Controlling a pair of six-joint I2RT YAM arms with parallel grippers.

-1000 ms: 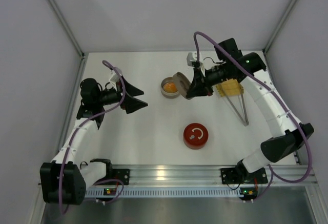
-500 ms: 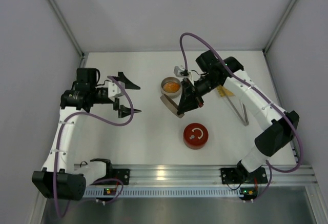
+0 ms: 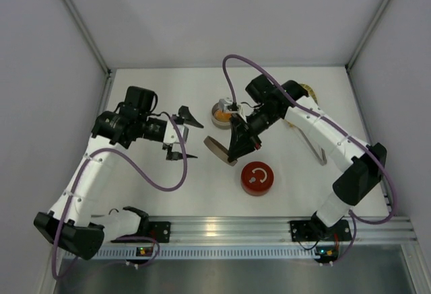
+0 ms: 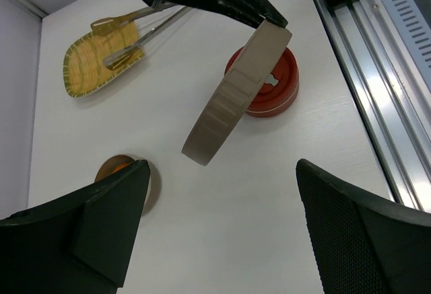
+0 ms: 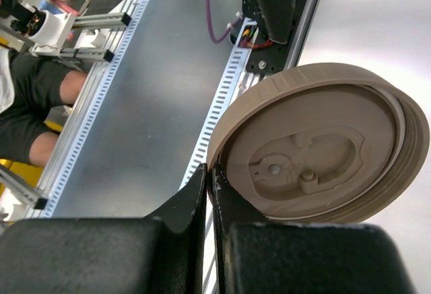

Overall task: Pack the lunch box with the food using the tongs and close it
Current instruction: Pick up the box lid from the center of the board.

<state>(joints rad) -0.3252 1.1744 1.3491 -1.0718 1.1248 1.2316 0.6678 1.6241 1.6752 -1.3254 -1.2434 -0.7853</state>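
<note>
Our right pincer (image 5: 210,176) is clamped shut on the rim of the beige lid (image 4: 236,99), holding it tilted in the air between the open lunch box (image 4: 153,185) and the red tin (image 3: 257,177). The orange food (image 4: 118,168) lies in the box; we cannot find the black piece. To close well, we should level the lid and centre it over the rim before lowering. Our left pincer (image 3: 194,139) hangs wide open and empty near the lid and could crowd it. The tongs (image 4: 145,28) lie on the woven tray (image 4: 87,65), well apart.
</note>
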